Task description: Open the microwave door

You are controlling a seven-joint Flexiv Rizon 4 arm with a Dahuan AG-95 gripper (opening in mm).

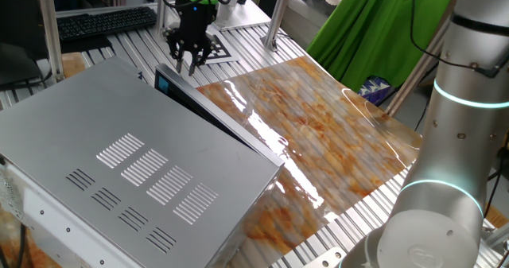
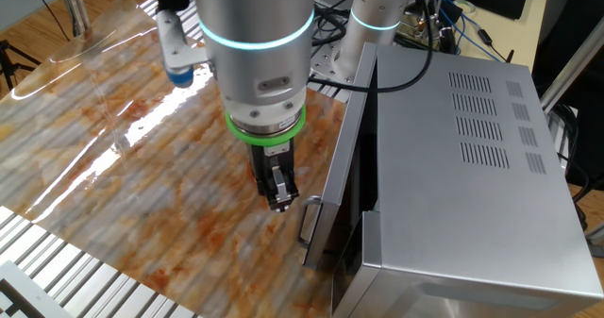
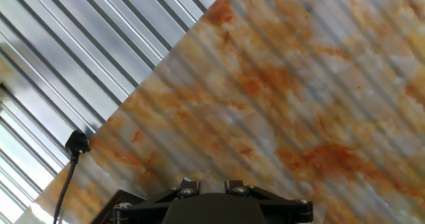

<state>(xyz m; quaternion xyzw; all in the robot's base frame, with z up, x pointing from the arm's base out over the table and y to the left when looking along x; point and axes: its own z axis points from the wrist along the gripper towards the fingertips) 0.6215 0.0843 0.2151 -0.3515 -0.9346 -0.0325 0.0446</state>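
The microwave (image 1: 119,165) is a big light-grey slotted box at the left; it also shows in the other fixed view (image 2: 472,167). The microwave door (image 1: 215,113) is a thin dark panel along its long side, with a blue patch at the far end. In the other fixed view the door (image 2: 344,167) stands slightly ajar, and its handle (image 2: 310,222) is at the near end. My gripper (image 1: 191,64) hangs just beside the door's handle end, above the board. It also shows left of the handle (image 2: 279,197), not touching it. Its fingers look slightly apart and empty. The hand view shows mostly board.
The glossy orange-brown marbled board (image 1: 334,141) covers the table in front of the door and also shows in the hand view (image 3: 279,98). A keyboard (image 1: 103,21) lies at the back. Green cloth (image 1: 374,29) hangs at the right. A black cable (image 3: 73,151) runs along the slatted table.
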